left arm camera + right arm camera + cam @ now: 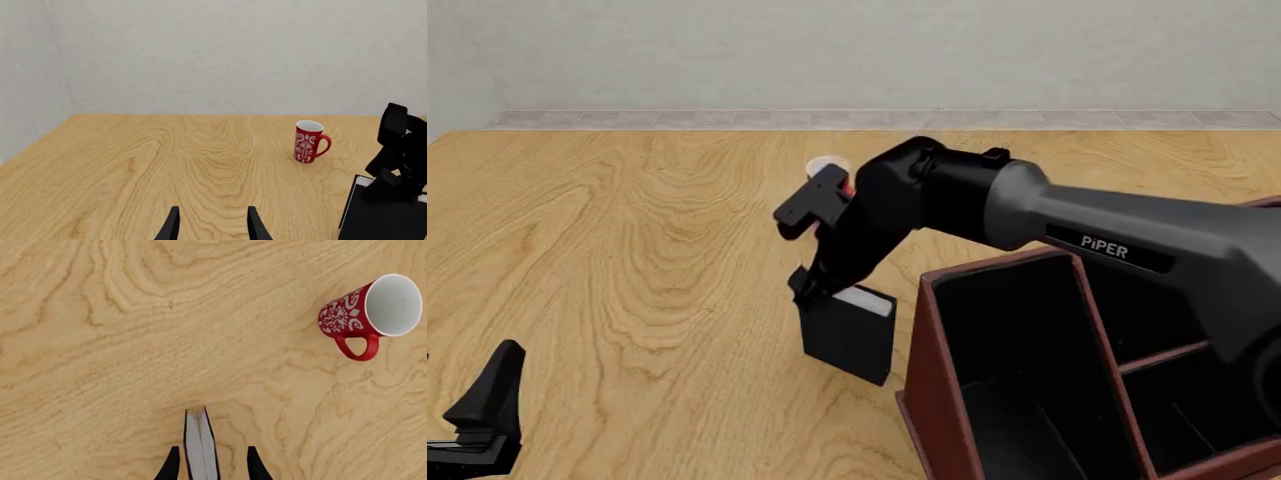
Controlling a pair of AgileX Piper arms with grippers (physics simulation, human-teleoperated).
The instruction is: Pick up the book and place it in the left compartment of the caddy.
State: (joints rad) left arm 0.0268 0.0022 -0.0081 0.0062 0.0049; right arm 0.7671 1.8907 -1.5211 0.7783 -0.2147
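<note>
The right gripper (210, 465) points straight down with a finger on each side of the book (849, 340). The fingers stand slightly off the covers in the right wrist view, so whether they truly clamp it is hard to tell. The book stands upright on its lower edge, white page edges facing up, just beside the caddy's (924, 400) leftmost wall. The left gripper (212, 227) sits low at the near left of the table, its two fingers spread with nothing between them.

The table (627, 260) is light wood with a strong wavy grain, bare around both grippers. A pale, plain wall (827, 50) closes off its far edge.

The caddy, dark reddish-brown with a black lining, stands at the near right. Its left compartment (1014, 370) is a deep bay with only black walls showing inside; the smaller bays to its right are partly hidden by the right arm (1068, 225).

A red mug (363, 312) with white patterning stands upright farther back on the table, handle out to one side. In the front view the right arm covers most of it.
</note>
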